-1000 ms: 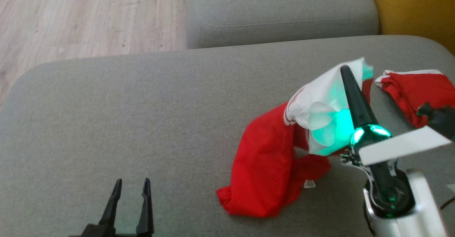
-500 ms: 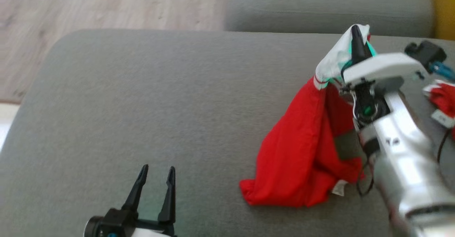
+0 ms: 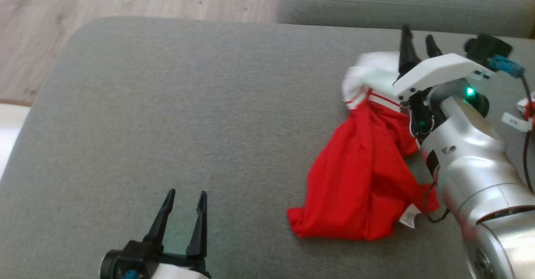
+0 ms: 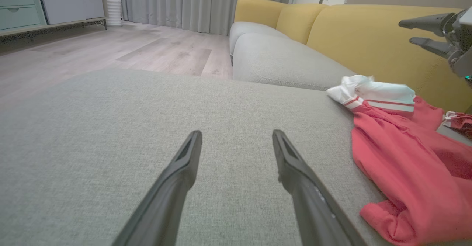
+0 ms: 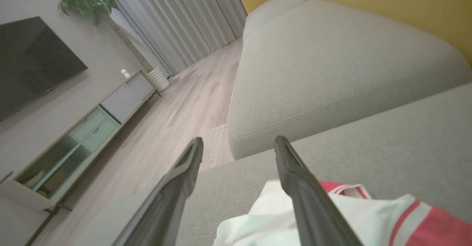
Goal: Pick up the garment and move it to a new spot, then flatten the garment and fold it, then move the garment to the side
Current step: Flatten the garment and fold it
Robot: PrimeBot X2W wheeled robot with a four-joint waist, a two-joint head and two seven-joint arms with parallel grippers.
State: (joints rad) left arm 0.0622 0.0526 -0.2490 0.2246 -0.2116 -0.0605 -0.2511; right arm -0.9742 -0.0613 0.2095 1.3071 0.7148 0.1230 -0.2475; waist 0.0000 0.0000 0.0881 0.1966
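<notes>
Your garment [image 3: 359, 178] is lying in a crumpled red heap, white band at the far end, on the right half of the cushion [image 3: 188, 116], so I'd guess the pick-and-move bit is done or close to it. The right end effector [image 3: 417, 34] sits over the cushion's far right corner with its fingers apart and nothing between them, and the left end effector [image 3: 186, 193] is spread wide and empty near the cushion's front edge. Flattening, folding and the shift to the side all look undone to me.
</notes>
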